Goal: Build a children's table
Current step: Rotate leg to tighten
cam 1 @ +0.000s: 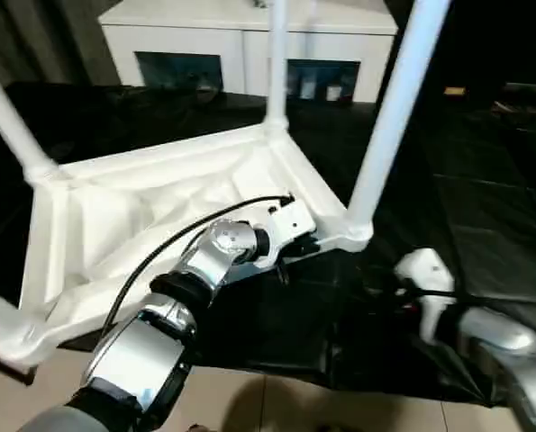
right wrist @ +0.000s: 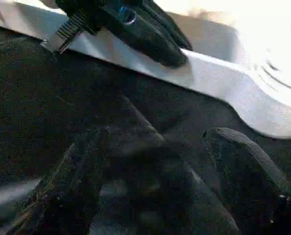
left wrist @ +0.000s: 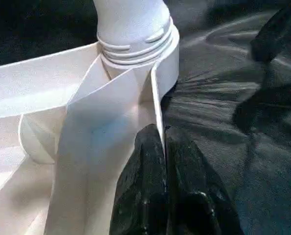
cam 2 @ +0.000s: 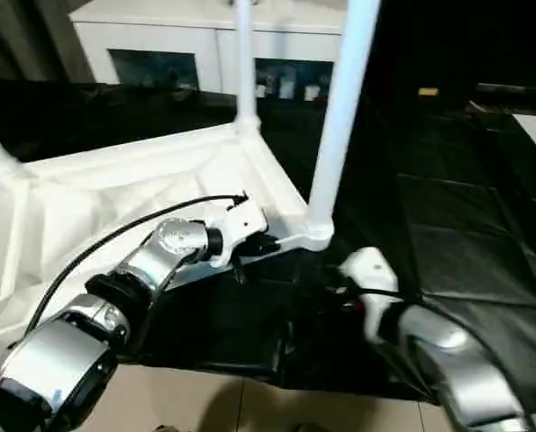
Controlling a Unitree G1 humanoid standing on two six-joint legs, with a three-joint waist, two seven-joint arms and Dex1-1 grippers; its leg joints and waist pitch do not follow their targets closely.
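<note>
With the left gripper (left wrist: 164,147) pinching the tabletop (cam 1: 141,207) rim beside the near leg (cam 1: 389,117), release that clamp while the open right gripper (right wrist: 160,196) nears.

One upturned tabletop (cam 1: 141,216), four legs (cam 1: 389,117) fitted, two grippers (cam 1: 295,245), one cabinet (cam 1: 240,40)

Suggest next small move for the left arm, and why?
Probably let go of the tabletop rim: the left gripper is pinched on its edge beside a corner socket, and a leg stands in each visible corner. The right gripper hangs open over the black sheet.
</note>
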